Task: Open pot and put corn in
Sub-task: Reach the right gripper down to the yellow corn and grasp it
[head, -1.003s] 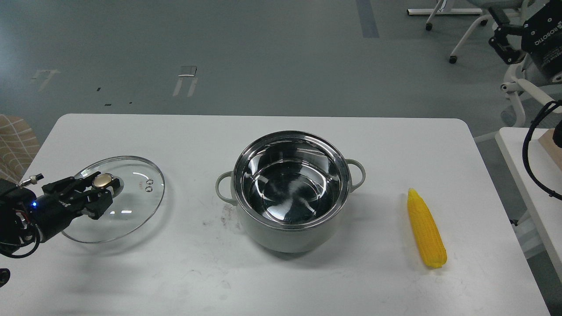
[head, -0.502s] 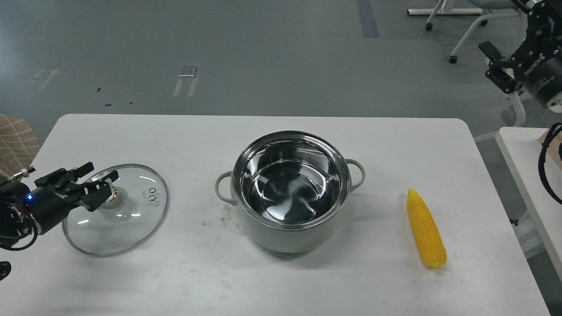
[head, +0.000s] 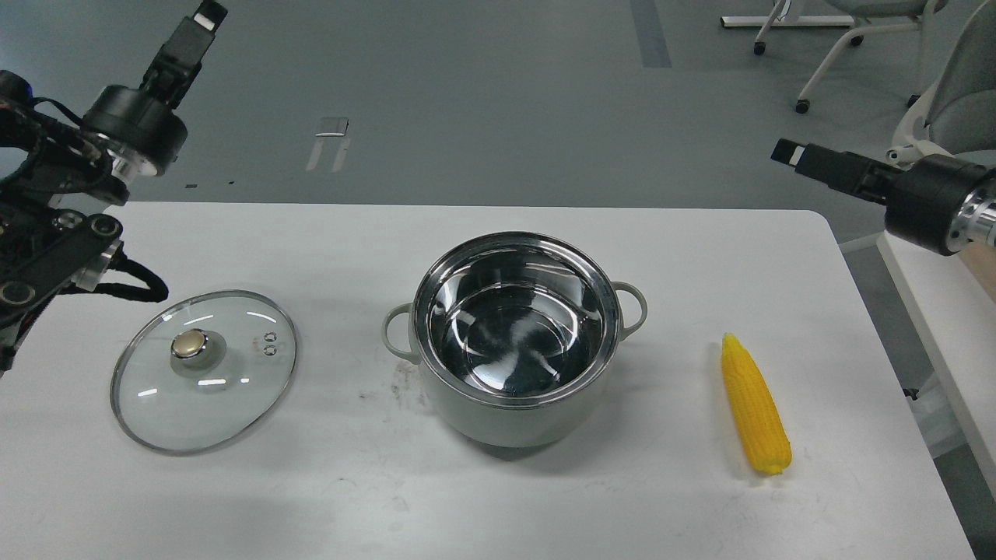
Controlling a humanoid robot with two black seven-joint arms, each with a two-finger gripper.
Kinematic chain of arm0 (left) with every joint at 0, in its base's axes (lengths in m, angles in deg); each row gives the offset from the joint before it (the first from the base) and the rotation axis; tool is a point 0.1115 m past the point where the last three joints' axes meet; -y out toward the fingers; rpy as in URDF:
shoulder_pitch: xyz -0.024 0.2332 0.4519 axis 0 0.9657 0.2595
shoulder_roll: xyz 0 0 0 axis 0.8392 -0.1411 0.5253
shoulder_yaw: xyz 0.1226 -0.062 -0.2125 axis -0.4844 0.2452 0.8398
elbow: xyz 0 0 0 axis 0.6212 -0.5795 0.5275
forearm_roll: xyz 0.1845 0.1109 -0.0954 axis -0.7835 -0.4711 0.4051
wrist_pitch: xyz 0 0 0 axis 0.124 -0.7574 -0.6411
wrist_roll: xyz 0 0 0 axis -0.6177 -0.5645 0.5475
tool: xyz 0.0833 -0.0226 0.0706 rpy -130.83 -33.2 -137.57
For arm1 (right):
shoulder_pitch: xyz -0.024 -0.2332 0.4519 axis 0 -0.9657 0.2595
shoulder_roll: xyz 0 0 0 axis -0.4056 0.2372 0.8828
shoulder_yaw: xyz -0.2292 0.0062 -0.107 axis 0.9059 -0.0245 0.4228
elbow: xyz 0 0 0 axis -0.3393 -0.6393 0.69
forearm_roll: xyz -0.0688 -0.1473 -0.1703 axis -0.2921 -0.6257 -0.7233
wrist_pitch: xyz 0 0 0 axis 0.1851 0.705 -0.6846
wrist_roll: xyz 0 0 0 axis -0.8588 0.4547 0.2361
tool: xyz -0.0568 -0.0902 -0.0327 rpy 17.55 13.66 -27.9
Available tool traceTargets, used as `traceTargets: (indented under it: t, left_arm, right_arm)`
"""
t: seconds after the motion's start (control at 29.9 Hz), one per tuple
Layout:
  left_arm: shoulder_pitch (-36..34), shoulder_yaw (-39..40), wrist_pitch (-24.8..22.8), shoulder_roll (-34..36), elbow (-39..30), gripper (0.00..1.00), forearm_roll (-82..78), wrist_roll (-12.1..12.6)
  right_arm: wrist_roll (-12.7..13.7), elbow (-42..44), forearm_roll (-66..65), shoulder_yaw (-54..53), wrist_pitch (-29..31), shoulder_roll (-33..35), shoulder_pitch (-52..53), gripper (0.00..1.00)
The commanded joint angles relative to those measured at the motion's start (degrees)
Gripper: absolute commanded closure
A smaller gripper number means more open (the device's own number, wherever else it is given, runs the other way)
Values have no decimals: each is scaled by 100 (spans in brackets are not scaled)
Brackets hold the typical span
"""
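Note:
The pale grey-green pot (head: 515, 342) stands open in the middle of the white table, and its shiny steel interior is empty. Its glass lid (head: 204, 370) with the gold knob (head: 189, 344) lies flat on the table to the pot's left. The yellow corn cob (head: 755, 404) lies on the table to the pot's right, pointed end away from me. My left gripper (head: 198, 27) is raised high at the far left, well above the lid, holding nothing. My right gripper (head: 790, 154) hovers beyond the table's far right corner, above and behind the corn, also empty. Both are seen edge-on.
The table (head: 498, 498) ends just right of the corn. A second white table (head: 934, 311) stands to the right across a narrow gap. Office chairs (head: 848, 31) stand on the grey floor at the back right.
My left gripper has let go of the lid's knob and risen up and away to the top left. The lid now rests flat. My right arm has swung down toward the table's far right corner.

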Motion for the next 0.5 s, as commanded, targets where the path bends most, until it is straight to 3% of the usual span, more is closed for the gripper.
traceTargets:
  t: [0.0,0.1,0.17,0.23,0.47]
  left_arm:
    - [-196,344,-977,-173,43,4,1510,10]
    - [-188,793,-1762,-235,87,3,2269,46]
    - [-170,1144,-2192,-340,122,3,2621,212]
    - [-144,1267,-2255,-392,122,3,2674,282]
    - [-100,1365,-2273,-463,122,3,2684,336]
  right_arm:
    - [330,-472,-169,637,-2,277,-54,0]
    - [445,-649,-477,911,-2,348,-212,0]
    - [454,-693,-766,955,-2,348,-562,0]
    - [481,-745,-872,956,-2,348,-756,0]
    - [1095,-790,-978,973,-2,129,-1460,3]
